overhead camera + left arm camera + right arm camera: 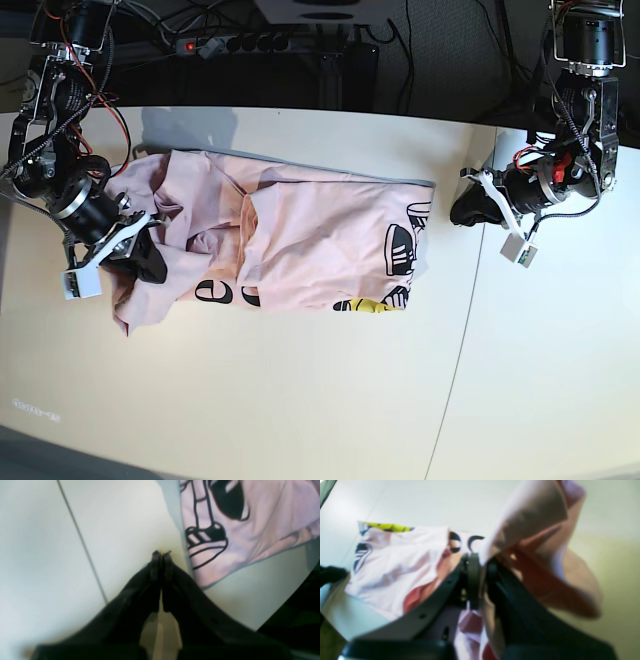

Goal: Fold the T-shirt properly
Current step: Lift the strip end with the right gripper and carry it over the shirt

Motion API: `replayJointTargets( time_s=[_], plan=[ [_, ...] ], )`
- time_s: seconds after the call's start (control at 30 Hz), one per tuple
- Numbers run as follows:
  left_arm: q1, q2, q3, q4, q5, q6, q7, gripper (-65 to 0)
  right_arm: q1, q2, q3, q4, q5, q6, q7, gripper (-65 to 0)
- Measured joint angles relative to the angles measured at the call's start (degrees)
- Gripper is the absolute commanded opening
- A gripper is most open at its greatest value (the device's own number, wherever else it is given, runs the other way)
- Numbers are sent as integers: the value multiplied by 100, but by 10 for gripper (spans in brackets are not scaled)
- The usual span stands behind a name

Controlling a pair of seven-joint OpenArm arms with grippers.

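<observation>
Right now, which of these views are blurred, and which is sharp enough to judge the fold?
Left wrist view: soft, the shut left gripper smeared dark. Right wrist view: blurriest, the T-shirt cloth pinched in the right gripper fills the frame out of focus. Base view: sharp and evenly lit, so judge the fold there.

The right gripper (480, 562) fills the lower middle of the frame, its dark jaws pinched together on a fold of the T-shirt (395, 565). From the grip, pale pink cloth rises blurred to the upper right. More of the shirt lies at centre left on the white counter (420, 502), with black lettering beside the jaws and a yellow patch at its upper left edge.
</observation>
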Motion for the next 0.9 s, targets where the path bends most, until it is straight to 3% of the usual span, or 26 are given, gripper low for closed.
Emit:
replayJointTargets(
  time_s=[0.23, 0.4, 0.73, 0.9],
  plan=[
    [-63, 708, -31, -507, 262, -155, -610, -637, 61, 0, -518, 168, -151, -2, 39, -650],
    [-153, 1051, -33, -671, 407, -179, -686, -637, 387, -146, -713, 166, -262, 2, 31, -650],
    [-205, 1169, -46, -693, 476, -181, -640, -637, 1134, -525, -2017, 166, -922, -9, 105, -650],
    [-205, 1169, -46, -693, 474, -181, -629, -637, 1255, -984, -2704, 57, -1543, -13, 146, -650]
  ],
)
